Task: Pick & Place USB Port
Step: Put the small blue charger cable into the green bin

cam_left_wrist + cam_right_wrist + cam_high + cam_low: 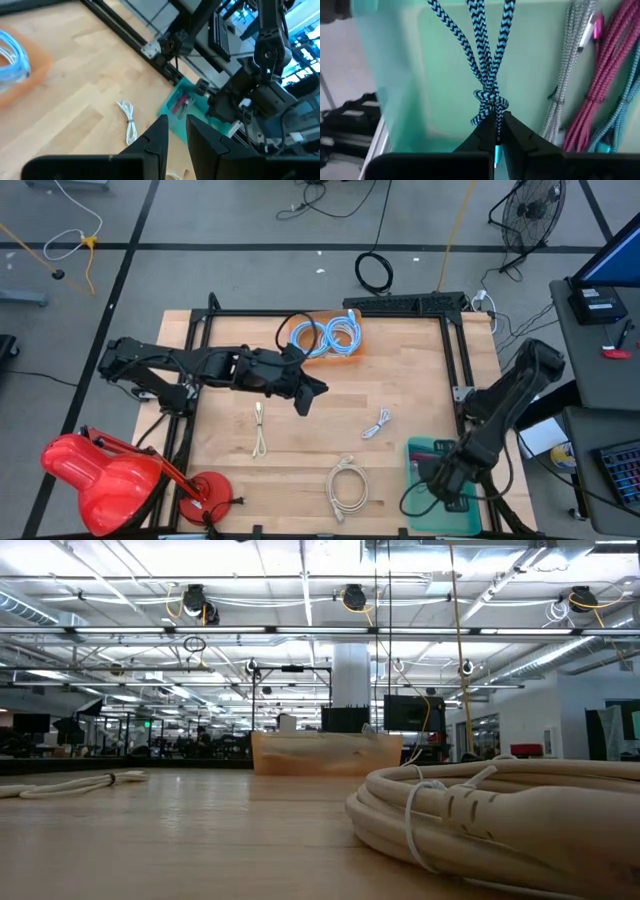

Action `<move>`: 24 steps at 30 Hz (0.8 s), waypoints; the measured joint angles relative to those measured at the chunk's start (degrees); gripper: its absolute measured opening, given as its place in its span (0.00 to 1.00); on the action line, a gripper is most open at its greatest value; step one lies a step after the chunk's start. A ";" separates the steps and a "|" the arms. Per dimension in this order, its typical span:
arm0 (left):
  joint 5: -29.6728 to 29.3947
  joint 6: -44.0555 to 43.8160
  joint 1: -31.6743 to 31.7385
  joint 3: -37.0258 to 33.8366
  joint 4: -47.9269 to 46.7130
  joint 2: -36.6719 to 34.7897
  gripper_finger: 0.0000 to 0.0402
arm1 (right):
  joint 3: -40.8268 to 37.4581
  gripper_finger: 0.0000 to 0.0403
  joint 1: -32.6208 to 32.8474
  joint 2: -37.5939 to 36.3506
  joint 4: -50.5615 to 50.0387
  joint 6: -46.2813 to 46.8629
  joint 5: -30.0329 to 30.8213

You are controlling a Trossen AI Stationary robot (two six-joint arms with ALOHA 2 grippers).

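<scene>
My right gripper (497, 117) hangs over the green bin (425, 455) at the table's near right corner, shut on a blue-and-black braided USB cable (480, 55). Grey, pink and teal braided cables (600, 75) lie in the bin. My left gripper (176, 122) hovers above the middle of the table (305, 402), with a narrow gap between its fingers and nothing in it. Three white cables (260, 430) (377, 423) (347, 485) lie flat on the wooden top. My right gripper pinches the braided cable between its two fingers at the wrapped knot (492, 107) that binds its strands. A teal plug tip (496, 150) shows in the slit between the fingers. The fingers point steeply down into the bin, and the strands run on beyond them across the bin's open floor.
An orange tray (330, 335) with coiled light-blue cables stands at the table's far edge. A red lamp-like object (100, 475) sits at the near left corner. In the low view a coiled white cable (500, 810) fills the foreground. Black frame posts (455, 370) border the table.
</scene>
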 joint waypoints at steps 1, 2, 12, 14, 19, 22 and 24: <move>0.61 -0.02 0.12 0.00 -0.02 0.00 0.17 | 0.00 0.01 0.00 0.56 -0.45 -0.20 -0.04; 1.18 -0.03 0.25 0.00 -0.02 0.00 0.17 | 0.00 0.01 0.00 1.03 -0.96 -0.26 -0.13; 2.30 -0.29 0.21 0.00 0.11 0.00 0.17 | -0.04 0.01 -0.24 4.10 -3.88 -0.39 -3.51; 2.26 -0.23 -0.11 0.00 0.11 0.00 0.17 | -0.04 0.01 -0.24 4.28 -3.74 -0.80 -3.39; 1.21 -0.23 -1.04 0.00 0.13 0.00 0.17 | -2.59 0.01 -0.24 4.30 -3.69 -1.23 -3.34; 0.95 -0.31 -1.50 0.00 0.13 0.00 0.17 | -5.48 0.01 -0.24 4.30 -2.32 -1.03 -5.40; 0.71 -0.76 -1.70 0.00 0.13 0.00 0.17 | -7.24 0.01 -0.24 4.30 -0.70 -0.97 -6.27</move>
